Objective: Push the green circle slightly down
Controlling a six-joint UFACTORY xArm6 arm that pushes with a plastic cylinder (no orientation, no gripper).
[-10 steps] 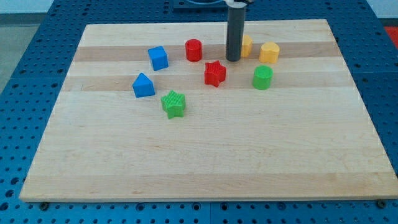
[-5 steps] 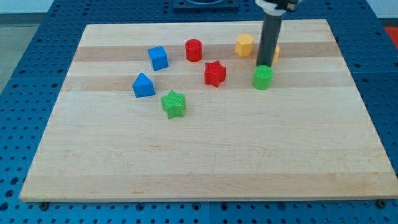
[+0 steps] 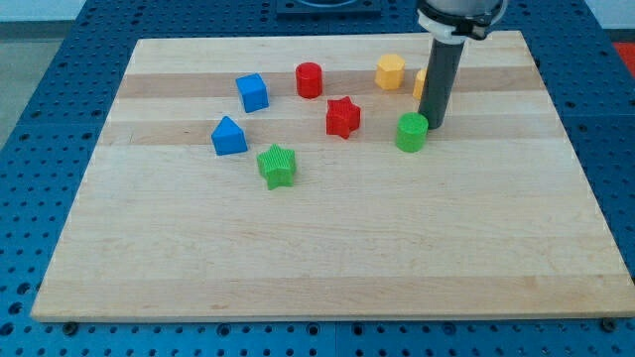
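The green circle (image 3: pixel 412 132) is a short green cylinder on the wooden board (image 3: pixel 327 238), right of the middle. My tip (image 3: pixel 431 124) stands at the circle's upper right side, touching it or nearly so. The dark rod rises from there to the view's top and hides most of a yellow block (image 3: pixel 421 82) behind it.
A red star (image 3: pixel 343 117) lies left of the green circle. A yellow hexagon (image 3: pixel 390 71) and a red cylinder (image 3: pixel 310 79) lie nearer the view's top. A blue cube (image 3: pixel 252 92), a blue block (image 3: pixel 228 136) and a green star (image 3: pixel 277 166) lie to the left.
My tip moved right from between the red star and the yellow blocks, then down onto the green circle's upper right. The green circle slid slightly down and left.
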